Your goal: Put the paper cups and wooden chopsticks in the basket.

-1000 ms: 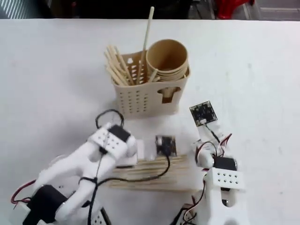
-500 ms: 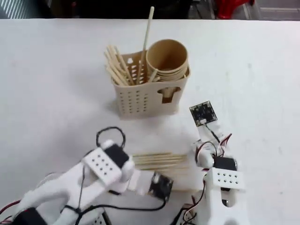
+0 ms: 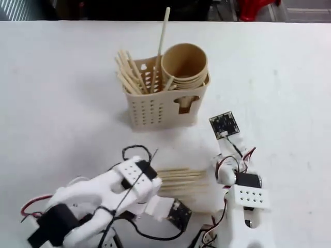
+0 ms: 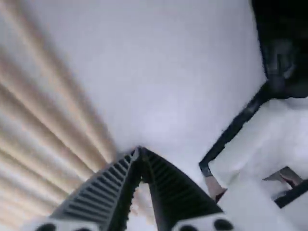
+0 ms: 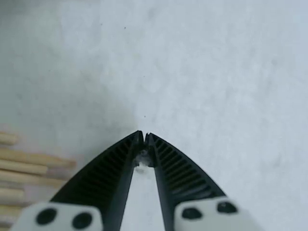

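Your white table [image 3: 62, 77] carries the basket [image 3: 163, 108] near its middle, with both arms at the near edge.
Your left arm [image 3: 103, 191] lies low and slanted beside the upright right arm [image 3: 245, 199]. The cream perforated basket holds stacked paper cups [image 3: 184, 64] on one side and wooden chopsticks [image 3: 129, 72] fanned on the other, with one stick [image 3: 163, 36] leaning above the rest. A loose bundle of chopsticks [image 3: 181, 178] lies flat on the table between the arms, well apart from the basket. Your left gripper [image 4: 140, 151] is clenched, tips meeting just beside that bundle. Your right gripper [image 5: 144, 137] is also clenched on nothing, tips down on bare table near the stick ends.
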Controlling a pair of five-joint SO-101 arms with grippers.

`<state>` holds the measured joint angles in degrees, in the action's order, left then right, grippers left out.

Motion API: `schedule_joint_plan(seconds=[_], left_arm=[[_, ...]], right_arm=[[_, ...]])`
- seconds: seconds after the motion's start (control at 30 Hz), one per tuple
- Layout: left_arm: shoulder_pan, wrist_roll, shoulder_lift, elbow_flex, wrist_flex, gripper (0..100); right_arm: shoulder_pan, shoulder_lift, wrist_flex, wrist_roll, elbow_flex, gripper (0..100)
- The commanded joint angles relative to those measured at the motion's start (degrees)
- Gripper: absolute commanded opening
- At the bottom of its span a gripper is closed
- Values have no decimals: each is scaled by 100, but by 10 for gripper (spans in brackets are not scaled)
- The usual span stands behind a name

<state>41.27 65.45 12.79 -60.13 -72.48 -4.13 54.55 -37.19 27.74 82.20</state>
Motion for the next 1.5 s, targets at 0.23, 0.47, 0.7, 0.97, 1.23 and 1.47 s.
schedule_joint_plan(seconds=[0.23,0.47,0.7,0.97,1.23,1.47], left_arm=[[-1077,-299,-57,1415,756,21],[-1763,-299,-48,1793,1134,21],[-2123,-281,-4,1741,712,23],[-2123,-281,-4,1670,281,23],[-1982,501,1525,44,-193,24],[-2018,826,2958,-782,-738,104]], right_arm=[[13,101,110,26,-18,18],[13,101,110,35,-18,18],[13,101,110,35,-18,18],[13,101,110,35,-18,18],[31,101,110,35,-18,19],[22,101,110,35,-18,19]])
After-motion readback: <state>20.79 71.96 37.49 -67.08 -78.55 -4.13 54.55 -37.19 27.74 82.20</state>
